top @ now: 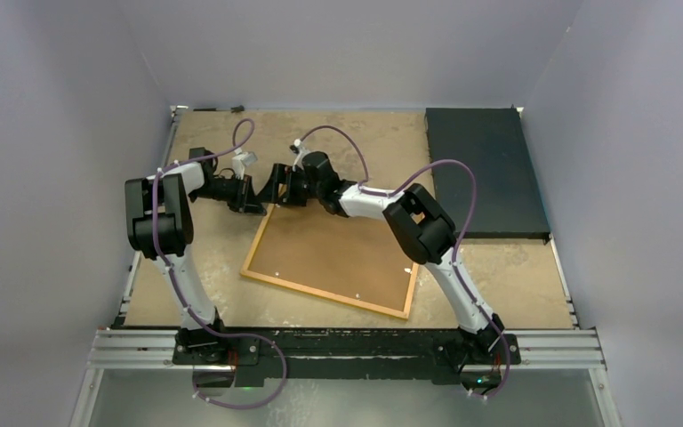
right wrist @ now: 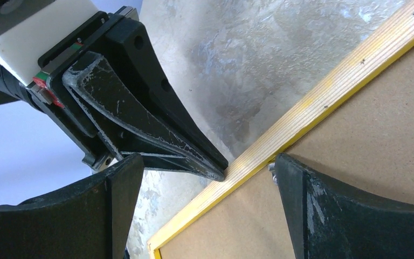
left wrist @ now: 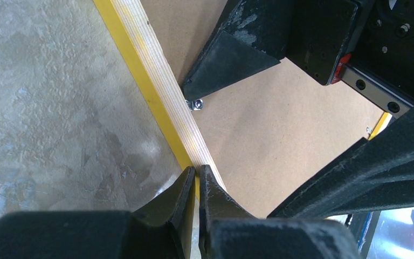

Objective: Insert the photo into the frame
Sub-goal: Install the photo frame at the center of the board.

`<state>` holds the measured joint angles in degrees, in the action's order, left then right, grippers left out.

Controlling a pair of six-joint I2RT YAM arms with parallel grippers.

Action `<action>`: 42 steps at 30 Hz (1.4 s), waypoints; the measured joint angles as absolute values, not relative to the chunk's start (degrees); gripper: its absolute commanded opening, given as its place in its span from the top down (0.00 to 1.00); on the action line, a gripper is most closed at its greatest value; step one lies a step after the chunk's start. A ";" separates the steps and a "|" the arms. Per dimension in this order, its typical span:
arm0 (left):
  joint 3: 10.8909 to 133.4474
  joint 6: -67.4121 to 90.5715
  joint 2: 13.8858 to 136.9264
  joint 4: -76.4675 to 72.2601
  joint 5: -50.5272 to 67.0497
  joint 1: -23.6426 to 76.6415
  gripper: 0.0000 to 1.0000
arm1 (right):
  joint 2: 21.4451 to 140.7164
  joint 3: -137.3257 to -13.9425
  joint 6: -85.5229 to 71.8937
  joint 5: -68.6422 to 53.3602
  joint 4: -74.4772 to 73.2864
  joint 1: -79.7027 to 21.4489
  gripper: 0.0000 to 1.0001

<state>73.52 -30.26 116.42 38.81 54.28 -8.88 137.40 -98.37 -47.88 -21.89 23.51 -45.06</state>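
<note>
At the middle of the bench (top: 365,142), seen from above, the frame (top: 320,294) lies face down with a brown board (top: 338,253) in it. My left tool (top: 256,197) and right tool (top: 276,187) meet at its upper left corner. In my left wrist view, my left fingers are pressed together, tips on the yellow-edged rim. In my right wrist view, my right fingers stand wide apart, straddling that rim.

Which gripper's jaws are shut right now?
The left gripper, closed against the frame's yellow edge; the right gripper stands wide open.
</note>
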 measured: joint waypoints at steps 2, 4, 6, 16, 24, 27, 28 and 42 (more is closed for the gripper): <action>73.60 -30.41 116.42 39.05 54.26 -8.88 0.96 | 137.47 -98.39 -47.27 -22.79 23.62 -44.97 0.06; 73.65 -30.72 116.42 39.92 54.24 -8.88 0.94 | 137.51 -98.65 -45.74 -24.10 23.20 -44.82 0.05; 73.80 -31.11 116.42 40.71 54.24 -8.99 0.92 | 137.21 -99.07 -42.33 -24.67 21.80 -44.86 0.06; 76.95 -37.10 114.17 50.72 49.10 -14.15 0.74 | 105.27 -74.91 -18.17 -16.82 12.21 -46.52 0.14; 79.42 -41.30 103.92 58.46 45.60 -16.84 0.71 | 86.28 -49.76 -9.76 -11.16 11.05 -58.50 0.11; 79.40 -42.26 99.18 60.64 44.51 -16.73 0.71 | 86.30 -45.78 -8.84 -8.40 8.75 -62.02 0.12; 79.40 -42.68 97.21 61.56 44.16 -16.73 0.70 | 86.30 -45.30 -8.62 -7.29 8.36 -63.24 0.13; 75.99 -43.51 84.68 64.60 40.36 -16.75 0.59 | 93.01 -46.35 -6.17 5.39 10.39 -74.87 0.65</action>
